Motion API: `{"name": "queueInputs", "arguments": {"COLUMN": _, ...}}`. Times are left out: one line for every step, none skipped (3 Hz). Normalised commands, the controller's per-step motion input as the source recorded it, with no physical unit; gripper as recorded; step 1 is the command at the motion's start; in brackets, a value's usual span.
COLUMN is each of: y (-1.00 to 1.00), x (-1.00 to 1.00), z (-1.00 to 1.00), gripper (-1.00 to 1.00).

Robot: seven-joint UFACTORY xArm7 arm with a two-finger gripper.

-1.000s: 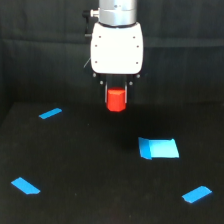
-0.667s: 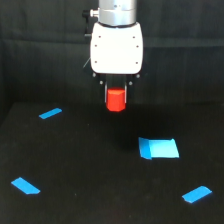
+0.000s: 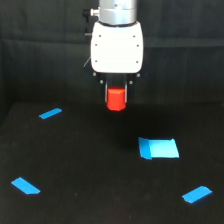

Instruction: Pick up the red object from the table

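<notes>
exterior view shows the table, a flat matte black surface that fills the lower part of the frame, with a dark backdrop behind it. above it hangs the arm's white gripper body, rounded and wide, under a grey wrist. on the table lies a blue rectangular patch toward the exterior view's right, then three blue tape strips: one near the lower left corner, one near the lower right corner, one further back on the left. the gripper points straight down, its dark fingers pinching the red object from both sides. the red object sits between them, below the white body and narrower than it, off the table
</notes>
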Motion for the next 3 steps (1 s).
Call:
{"name": "queueInputs", "arguments": {"y": -0.07, "x": -0.01, "z": 0.08, "gripper": -1.0}}
{"name": "queueInputs", "arguments": {"y": -0.06, "x": 0.0, "z": 0.09, "gripper": -0.99}}
{"name": "queueInputs", "arguments": {"y": -0.01, "x": 0.0, "z": 0.04, "gripper": -1.0}}
